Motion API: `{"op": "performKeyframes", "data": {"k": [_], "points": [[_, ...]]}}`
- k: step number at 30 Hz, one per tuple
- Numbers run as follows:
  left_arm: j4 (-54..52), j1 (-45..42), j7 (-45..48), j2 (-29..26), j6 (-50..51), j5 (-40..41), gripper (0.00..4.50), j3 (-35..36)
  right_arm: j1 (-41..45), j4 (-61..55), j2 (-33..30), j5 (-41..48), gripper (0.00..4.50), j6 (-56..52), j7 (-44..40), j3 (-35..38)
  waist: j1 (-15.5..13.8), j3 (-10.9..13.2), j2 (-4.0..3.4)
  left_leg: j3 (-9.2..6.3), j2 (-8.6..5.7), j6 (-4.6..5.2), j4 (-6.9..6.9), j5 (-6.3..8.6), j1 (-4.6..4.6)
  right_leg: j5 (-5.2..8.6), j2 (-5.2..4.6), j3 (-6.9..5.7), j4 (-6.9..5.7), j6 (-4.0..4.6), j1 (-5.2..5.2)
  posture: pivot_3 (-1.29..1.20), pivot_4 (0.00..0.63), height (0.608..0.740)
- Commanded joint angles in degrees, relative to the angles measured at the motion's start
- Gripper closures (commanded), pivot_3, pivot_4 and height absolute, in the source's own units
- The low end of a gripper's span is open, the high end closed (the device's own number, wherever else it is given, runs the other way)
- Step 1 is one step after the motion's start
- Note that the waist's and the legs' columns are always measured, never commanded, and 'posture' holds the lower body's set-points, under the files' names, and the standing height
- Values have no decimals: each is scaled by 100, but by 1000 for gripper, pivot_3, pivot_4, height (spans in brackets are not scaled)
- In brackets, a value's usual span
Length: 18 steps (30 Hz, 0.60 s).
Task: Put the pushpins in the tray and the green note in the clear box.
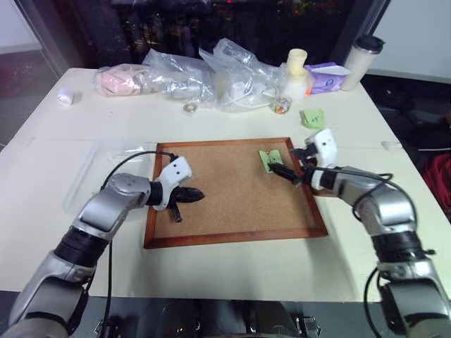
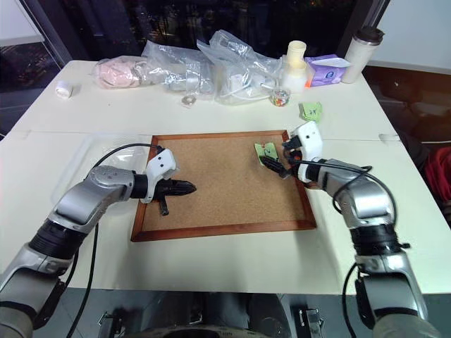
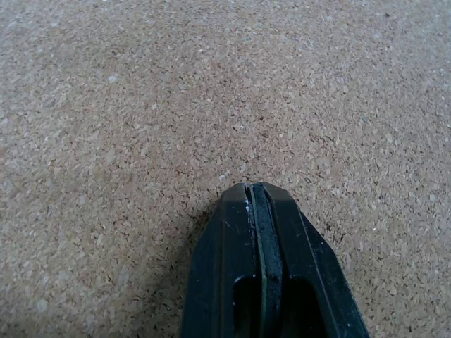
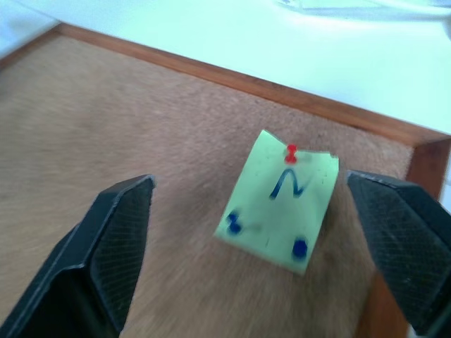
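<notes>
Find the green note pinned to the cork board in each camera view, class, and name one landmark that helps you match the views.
Left eye view: green note, near the board's far right corner.
Right eye view: same corner, by the right gripper.
Left wrist view: not in it.
Right wrist view: centre right, between open fingers.
Shared landmark: the cork board.

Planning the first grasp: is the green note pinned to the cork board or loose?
Pinned. The green note lies on the cork board with three pushpins stuck through it, one red and two blue.
</notes>
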State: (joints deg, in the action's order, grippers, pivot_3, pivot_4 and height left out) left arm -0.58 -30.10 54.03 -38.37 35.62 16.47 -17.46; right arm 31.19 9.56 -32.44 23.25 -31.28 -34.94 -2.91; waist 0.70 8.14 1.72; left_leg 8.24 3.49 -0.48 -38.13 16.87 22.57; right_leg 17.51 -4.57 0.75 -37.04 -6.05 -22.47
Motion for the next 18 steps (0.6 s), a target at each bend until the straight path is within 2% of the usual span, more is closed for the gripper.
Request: {"op": "performKeyframes", "data": {"k": [1, 5, 12, 14, 18], "points": [[415, 32, 23, 55, -43, -356, 4452, -198, 617, 1134, 279, -497, 0, 855, -46, 11, -1, 0, -3, 3, 0, 0, -1, 0, -2, 0, 0, 0, -1, 0, 3, 0, 150, 737], [318, 133, 12, 161, 44, -296, 4452, -74, 1269, 2391, 622, -905, 0, 1640, -231, -102, 8, -6, -16, 7, 1, -3, -5, -2, -8, -1, -3, -1, -6, -1, 8, 0, 150, 737], [80, 367, -71, 176, 165, -310, 4452, 34, 1702, 3579, 861, -1304, 0, 2343, -447, -39, 16, -6, -17, 16, 3, -4, -6, -2, -10, -1, -6, -3, -7, -1, 13, 0, 150, 737], [1, 429, -98, 172, 203, -311, 4500, 60, 1776, 3879, 896, -1408, 570, 2496, -449, -23, 33, -5, -20, 18, 5, -5, -5, -3, -10, -1, -5, -4, -7, -1, 12, 0, 150, 737], [-104, 515, -129, 167, 270, -310, 4500, 110, 1856, 4229, 943, -1498, 2354, 2753, -471, 59, 48, -8, -31, 20, 6, -7, -4, -4, -13, -1, -5, -3, -8, -1, 13, 0, 150, 737]]}}
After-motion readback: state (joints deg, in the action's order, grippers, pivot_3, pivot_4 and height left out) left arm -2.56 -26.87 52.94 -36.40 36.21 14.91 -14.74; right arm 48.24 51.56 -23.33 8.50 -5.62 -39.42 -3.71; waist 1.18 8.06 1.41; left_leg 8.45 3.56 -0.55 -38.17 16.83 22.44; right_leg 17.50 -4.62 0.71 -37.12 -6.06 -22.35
